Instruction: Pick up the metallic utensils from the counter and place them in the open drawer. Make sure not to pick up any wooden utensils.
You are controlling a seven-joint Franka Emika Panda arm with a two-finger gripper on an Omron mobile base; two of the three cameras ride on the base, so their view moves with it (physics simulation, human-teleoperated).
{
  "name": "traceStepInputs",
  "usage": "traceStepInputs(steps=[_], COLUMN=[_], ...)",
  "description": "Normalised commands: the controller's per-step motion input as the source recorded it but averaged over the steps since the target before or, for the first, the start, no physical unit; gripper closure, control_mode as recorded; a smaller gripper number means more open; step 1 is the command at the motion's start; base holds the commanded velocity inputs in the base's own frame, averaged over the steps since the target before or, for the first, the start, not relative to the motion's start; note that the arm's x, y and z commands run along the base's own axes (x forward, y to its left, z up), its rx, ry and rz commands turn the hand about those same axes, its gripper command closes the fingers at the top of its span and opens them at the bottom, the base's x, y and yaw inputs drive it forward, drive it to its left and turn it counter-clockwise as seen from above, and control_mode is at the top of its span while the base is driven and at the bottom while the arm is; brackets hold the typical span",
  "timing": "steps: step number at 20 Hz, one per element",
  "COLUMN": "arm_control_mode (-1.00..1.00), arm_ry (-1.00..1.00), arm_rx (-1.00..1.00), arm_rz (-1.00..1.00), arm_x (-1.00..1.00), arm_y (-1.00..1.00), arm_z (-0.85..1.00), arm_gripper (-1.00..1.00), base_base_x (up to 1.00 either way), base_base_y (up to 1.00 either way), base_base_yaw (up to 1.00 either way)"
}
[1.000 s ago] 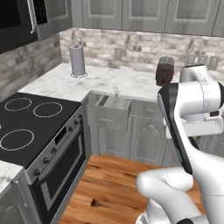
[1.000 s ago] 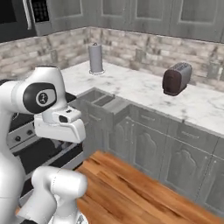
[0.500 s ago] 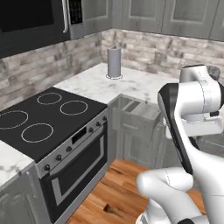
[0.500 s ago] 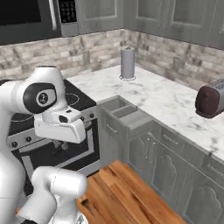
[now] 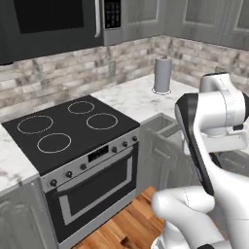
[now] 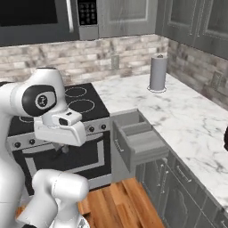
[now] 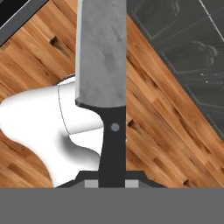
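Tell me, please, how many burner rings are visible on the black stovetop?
4, all on the stovetop: two rings at the front and two at the back. In the right base view the robot's arm partly hides them.

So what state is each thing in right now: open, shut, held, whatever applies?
Knife: held by its black handle in the fingers, grey blade pointing away over the wood floor.
Drawer: pulled open; it looks empty.
Oven door: shut.
Paper-towel roll: standing upright on the counter.

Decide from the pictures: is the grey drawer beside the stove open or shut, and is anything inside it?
Open: the drawer juts out from the cabinet row, showing its pale divided interior. No utensil is visible inside.
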Motion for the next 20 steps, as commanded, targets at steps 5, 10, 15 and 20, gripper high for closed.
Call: traceStepInputs(steps=[5, 10, 15, 20], arm_control_mode=[1.00, 1.00, 1.00, 1.00], arm_ry=[0.00, 0.00, 0.00, 0.00], arm_rx=[0.00, 0.00, 0.00, 0.00], arm_rz=[0.00, 0.00, 0.00, 0.00], arm_x=[0.00, 0.00, 0.00, 0.00], arm_y=[0.00, 0.00, 0.00, 0.00], arm_z=[0.00, 0.00, 0.00, 0.00], arm_gripper=[1.00, 1.00, 1.00, 1.00], base_base_x=[0.17, 0.03, 0.24, 0.18], base_base_y=[-0.35, -0.22, -0.48, -0.47], base_base_yaw=[0.23, 0.02, 0.00, 0.00])
